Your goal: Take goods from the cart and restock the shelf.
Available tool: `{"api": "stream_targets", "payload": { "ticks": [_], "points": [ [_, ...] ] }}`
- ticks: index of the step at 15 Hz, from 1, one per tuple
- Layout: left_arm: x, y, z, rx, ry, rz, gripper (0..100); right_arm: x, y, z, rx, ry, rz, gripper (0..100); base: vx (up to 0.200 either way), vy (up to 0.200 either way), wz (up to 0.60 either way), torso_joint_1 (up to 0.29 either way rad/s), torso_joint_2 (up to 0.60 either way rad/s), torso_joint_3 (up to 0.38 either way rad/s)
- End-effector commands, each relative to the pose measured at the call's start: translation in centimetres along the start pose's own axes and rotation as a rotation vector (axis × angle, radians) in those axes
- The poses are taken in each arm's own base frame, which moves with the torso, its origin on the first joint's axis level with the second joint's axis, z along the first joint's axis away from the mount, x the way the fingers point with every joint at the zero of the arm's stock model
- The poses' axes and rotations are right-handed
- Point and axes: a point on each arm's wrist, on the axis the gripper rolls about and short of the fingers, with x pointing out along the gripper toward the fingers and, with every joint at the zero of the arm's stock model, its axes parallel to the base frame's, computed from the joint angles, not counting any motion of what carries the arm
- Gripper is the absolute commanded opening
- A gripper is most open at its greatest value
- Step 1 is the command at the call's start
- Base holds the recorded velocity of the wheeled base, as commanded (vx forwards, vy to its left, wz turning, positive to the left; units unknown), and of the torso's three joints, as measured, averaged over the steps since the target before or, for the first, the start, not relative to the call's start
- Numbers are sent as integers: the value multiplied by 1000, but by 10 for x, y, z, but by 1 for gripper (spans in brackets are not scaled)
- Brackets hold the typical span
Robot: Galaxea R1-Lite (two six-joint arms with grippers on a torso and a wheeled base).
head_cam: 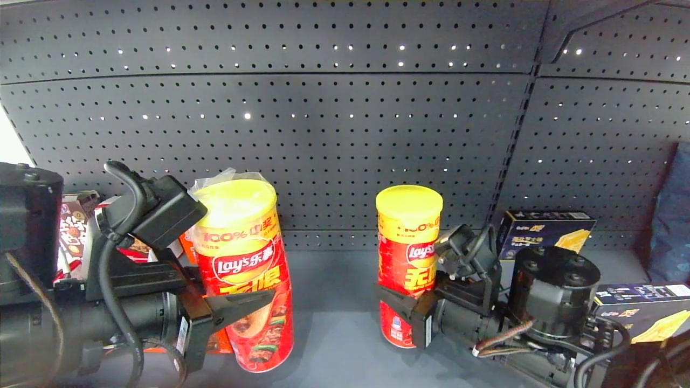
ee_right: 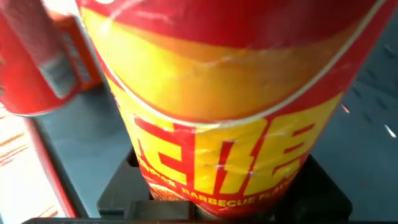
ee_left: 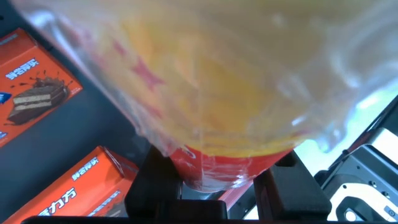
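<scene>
We logged two chip cans on the shelf (head_cam: 334, 328), well apart. The left can (head_cam: 245, 269), with loose plastic wrap over its lid, leaned slightly; the right can (head_cam: 408, 258) stood upright. Both arms lay low and level, each reaching in from its own side. The left gripper (head_cam: 237, 312) clamped the left can's lower half. The right gripper (head_cam: 401, 310) clamped the right can low down. Orange boxes (ee_left: 37, 93) sat behind the left arm, and a dark box (head_cam: 544, 229) sat behind the right arm.
</scene>
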Motion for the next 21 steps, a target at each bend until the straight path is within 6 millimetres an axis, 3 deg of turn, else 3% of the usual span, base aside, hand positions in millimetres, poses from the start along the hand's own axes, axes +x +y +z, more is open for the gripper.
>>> {"api": "stream_targets", "payload": {
  "ticks": [1,3,8,14,21],
  "points": [
    [1,-2,0,6,1,-1,0,-10,17,-2,30,4,-36,0,0,0,0,0,0,0],
    [3,-5,0,11,7,-11,0,-15,28,-4,54,11,-60,0,0,0,0,0,0,0],
    [5,-4,-1,10,15,11,0,-24,28,-25,48,48,-104,0,0,0,0,0,0,0],
    [5,-6,-1,15,16,4,0,1,35,-52,47,15,-128,0,0,0,0,0,0,0],
    [6,-7,-2,12,20,3,0,2,28,-54,49,12,-153,0,0,0,0,0,0,0]
  ]
}}
